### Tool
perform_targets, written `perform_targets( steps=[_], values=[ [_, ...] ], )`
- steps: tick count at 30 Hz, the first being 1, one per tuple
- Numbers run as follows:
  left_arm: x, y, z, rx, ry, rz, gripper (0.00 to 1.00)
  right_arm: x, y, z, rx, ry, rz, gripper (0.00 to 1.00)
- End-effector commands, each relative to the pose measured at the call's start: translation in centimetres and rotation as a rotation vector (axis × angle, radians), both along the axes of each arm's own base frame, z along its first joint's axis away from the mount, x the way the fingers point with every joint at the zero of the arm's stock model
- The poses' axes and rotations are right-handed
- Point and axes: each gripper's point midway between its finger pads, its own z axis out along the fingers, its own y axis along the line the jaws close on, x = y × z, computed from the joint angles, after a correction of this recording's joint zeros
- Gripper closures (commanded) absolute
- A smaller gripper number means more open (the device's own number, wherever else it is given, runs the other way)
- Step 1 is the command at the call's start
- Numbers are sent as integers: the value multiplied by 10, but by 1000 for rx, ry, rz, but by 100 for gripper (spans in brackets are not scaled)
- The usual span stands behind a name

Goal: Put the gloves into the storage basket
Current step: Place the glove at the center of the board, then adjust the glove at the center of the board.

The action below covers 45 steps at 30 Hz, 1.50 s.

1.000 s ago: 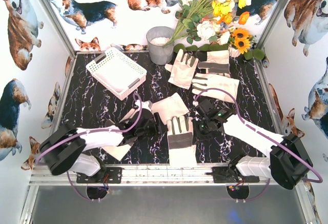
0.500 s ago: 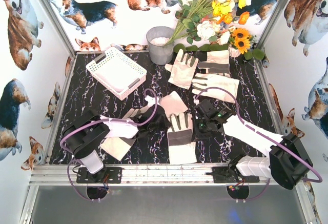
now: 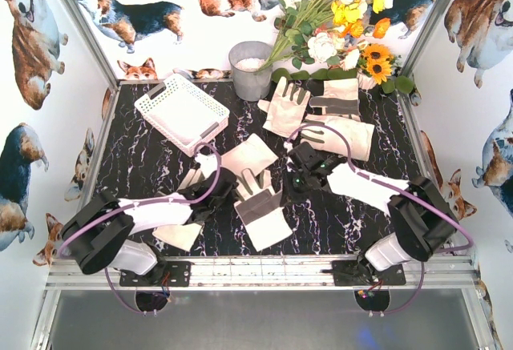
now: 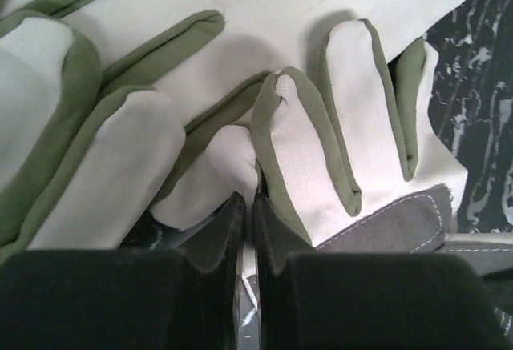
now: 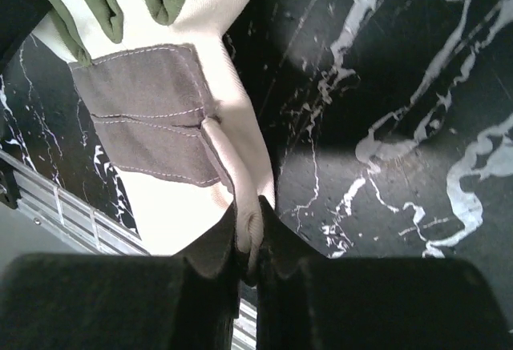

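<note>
**A:** Top external view: where is the middle glove?
**B:** Grey palm up on the counter, well apart from the basket. The right tool is clamped on its edge.
**A:** And the left tool?
**B:** Pinched tight on one fingertip. Other gloves lie near the bucket.

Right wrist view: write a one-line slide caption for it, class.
Right gripper pinching a fold of a cream-white fabric glove with grey patch, over a black marbled table.

cream grey-patched gloves lie scattered flat, all outside the white lattice storage basket at rear left.
</note>
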Motion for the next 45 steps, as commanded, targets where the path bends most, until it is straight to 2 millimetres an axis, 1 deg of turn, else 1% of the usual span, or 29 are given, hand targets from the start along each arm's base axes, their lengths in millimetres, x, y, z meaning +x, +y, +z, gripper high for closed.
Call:
perform_targets(
  steps=[1, 5, 6, 7, 9, 10, 12, 13, 15, 17, 21, 23, 25, 29, 32, 35, 37, 39, 41, 45],
  values=[
    [-4, 19, -1, 42, 5, 10, 100, 24, 19, 14, 57, -91, 44, 100],
    [-7, 17, 7, 20, 14, -5, 99, 26, 16, 13, 34, -98, 43, 100],
    [-7, 15, 8, 18, 18, -16, 92, 25, 16, 13, 36, -97, 36, 100],
    [-7, 14, 10, 25, 18, -33, 82, 24, 15, 14, 40, -93, 28, 95],
    [-5, 13, 17, 45, 15, -51, 60, 21, 13, 20, 43, -90, 3, 77],
    [-3, 12, 21, 55, 8, -64, 51, 20, 11, 26, 44, -92, -7, 69],
    [1, 8, 34, 60, -16, -94, 38, 16, 8, 39, 61, -112, -15, 52],
    [2, 6, 41, 57, -29, -108, 33, 14, 5, 47, 67, -129, -20, 45],
    [2, 2, 53, 45, -52, -142, 24, 11, -2, 59, 66, -156, -34, 35],
    [0, -1, 64, 32, -64, -166, 19, 5, -11, 68, 49, -162, -49, 29],
    [-8, -7, 80, -24, -71, -209, 16, -8, -22, 78, 55, -165, -85, 27],
    [-12, -13, 84, -69, -70, -229, 16, -14, -28, 78, 59, -164, -116, 27],
    [-18, -23, 86, -123, -57, -257, 16, -18, -34, 74, 63, -162, -161, 27],
    [-24, -45, 80, -207, -22, -301, 18, -25, -35, 66, 116, -162, -208, 27],
    [-25, -50, 67, -209, 5, -291, 19, -25, -26, 66, 180, -162, -209, 27],
    [-24, -54, 55, -224, 32, -268, 21, -15, -19, 71, 207, -192, -203, 29],
    [-23, -58, 49, -234, 39, -263, 22, -6, -16, 70, 188, -203, -194, 33],
    [-22, -59, 46, -233, 43, -262, 24, 4, -15, 67, 158, -199, -207, 35],
    [-22, -59, 41, -228, 45, -257, 27, 14, -12, 60, 139, -189, -207, 42],
    [-26, -57, 32, -237, 59, -248, 28, 34, -1, 58, 162, -167, -177, 47]
  ],
)
